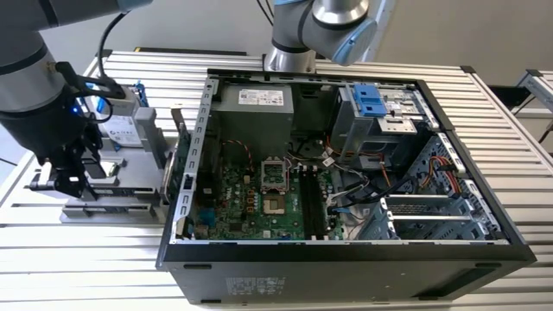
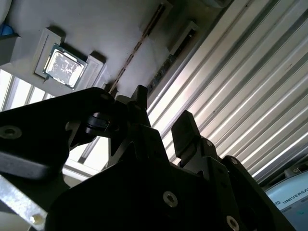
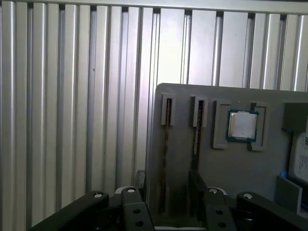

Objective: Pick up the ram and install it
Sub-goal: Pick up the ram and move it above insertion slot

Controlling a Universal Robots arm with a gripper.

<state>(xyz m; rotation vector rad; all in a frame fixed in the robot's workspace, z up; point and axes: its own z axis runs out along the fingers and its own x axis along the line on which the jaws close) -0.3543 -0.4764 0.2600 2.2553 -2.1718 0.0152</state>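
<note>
Two ram sticks stand on edge in narrow slots of a grey parts holder (image 3: pixel 231 168). One ram stick (image 3: pixel 165 144) runs between my fingers; the other (image 3: pixel 197 130) sits in the slot beside it. In the second wrist view the nearer ram (image 2: pixel 137 48) appears as a thin brown edge. My gripper (image 3: pixel 167 182) (image 2: pixel 163 115) is open and low over the holder, one finger on each side of that stick without touching it. The exterior view has the gripper (image 1: pixel 74 184) at its left, over the holder (image 1: pixel 112 194).
An open computer case (image 1: pixel 346 253) lies at centre, with dark memory slots (image 1: pixel 311 201) on its green motherboard. A square silver processor chip (image 3: pixel 242 125) (image 2: pixel 65 65) rests in the holder. A silver hard drive (image 1: pixel 121 126) stands behind. All sit on a ribbed metal table (image 3: pixel 72 96).
</note>
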